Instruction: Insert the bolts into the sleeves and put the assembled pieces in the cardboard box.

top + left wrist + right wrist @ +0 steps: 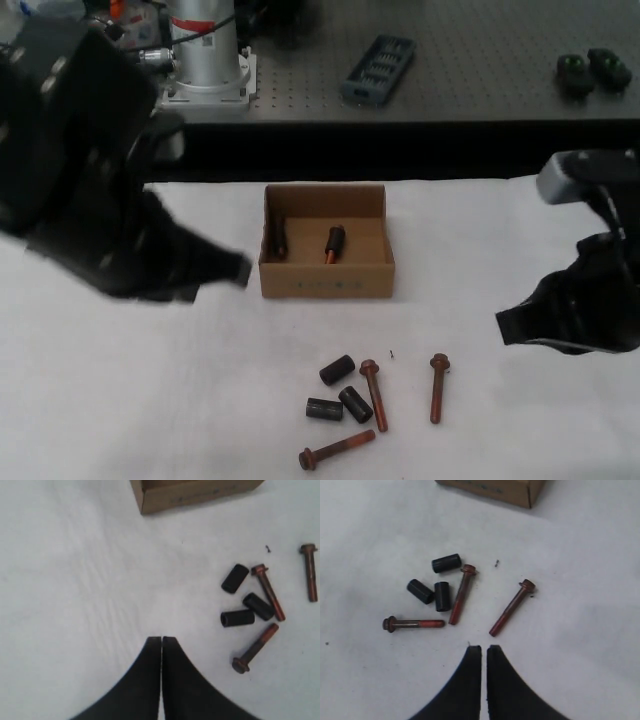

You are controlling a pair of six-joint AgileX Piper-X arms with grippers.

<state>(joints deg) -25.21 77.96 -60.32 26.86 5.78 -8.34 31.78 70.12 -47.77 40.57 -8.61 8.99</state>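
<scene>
White-covered tabletop (pixel 120 400); cardboard box (pixel 327 272) at centre, two pieces (pixel 333 243) inside. Three bolts (pixel 437 388) and three sleeves (pixel 337 369) loose at 6 o'clock of box, presumably awaiting assembly. Left hand (pixel 161 641) at 9, right hand (pixel 484 649) at 3: both closed, empty, flanking for reach.

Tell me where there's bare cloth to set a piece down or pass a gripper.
Widest bare cloth: between the left gripper and the three sleeves. Also free: the strip between the cardboard box front and the sleeves, and the cloth between the lone bolt and the right gripper. Crowded: sleeves and two bolts bunched together.
</scene>
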